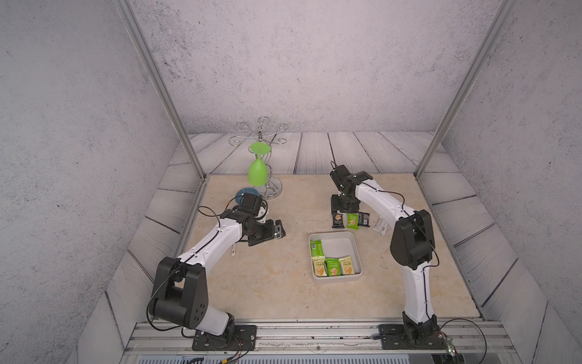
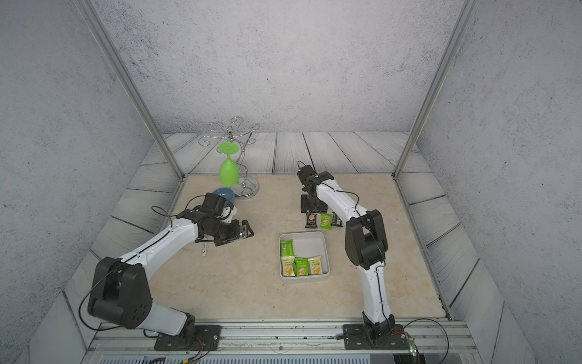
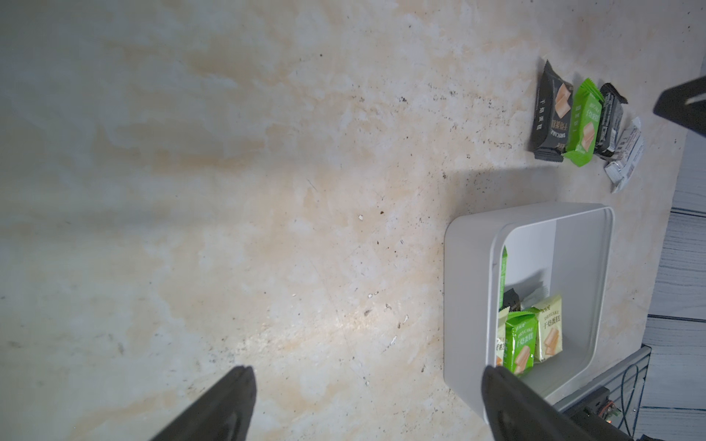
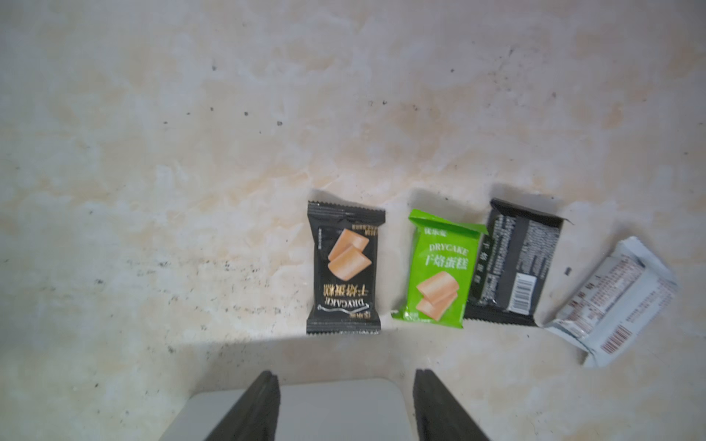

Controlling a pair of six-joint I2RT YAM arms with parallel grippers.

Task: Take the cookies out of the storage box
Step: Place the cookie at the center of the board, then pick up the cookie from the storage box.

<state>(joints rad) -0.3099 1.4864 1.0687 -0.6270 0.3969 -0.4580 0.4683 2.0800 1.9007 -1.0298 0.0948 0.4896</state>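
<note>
Four cookies [image 4: 437,275] are laid in a row on the desk [image 1: 267,283] beyond the storage box [image 1: 338,247], likely kept clear for further drops; several are seen inside. The right jaws and the left jaws are held apart, empty.

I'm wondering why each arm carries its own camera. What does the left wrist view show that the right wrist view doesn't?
Only the left wrist view: the inside of the storage box, with a green packet and a pale yellow packet in it, plus the open left claw. Only the right wrist view: the empty gap of the open right claw. Both: the box and four cookies out on the table: a face-up black cookie, a green cookie, a face-down black cookie, a white cookie.
</note>
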